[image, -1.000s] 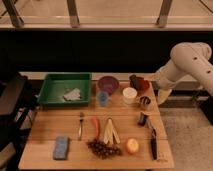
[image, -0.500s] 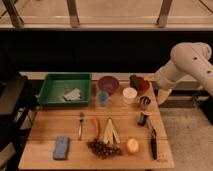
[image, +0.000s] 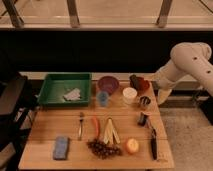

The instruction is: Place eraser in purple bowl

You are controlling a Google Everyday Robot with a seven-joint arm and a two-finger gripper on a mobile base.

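- While claw (image: 151, 83) hovers at worktop's (image: 55, 127) 2 o'clock, its state cannot be told.
- Clamp eraser (image: 133, 80) squarely, release over purple bowl (image: 108, 84) at its 9 o'clock.

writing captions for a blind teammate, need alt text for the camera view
The robot's hand is at the far right edge of a wooden table, near a small dark block eraser beside a red-orange bowl. A dull purple round bowl sits further left, next to a green tray.
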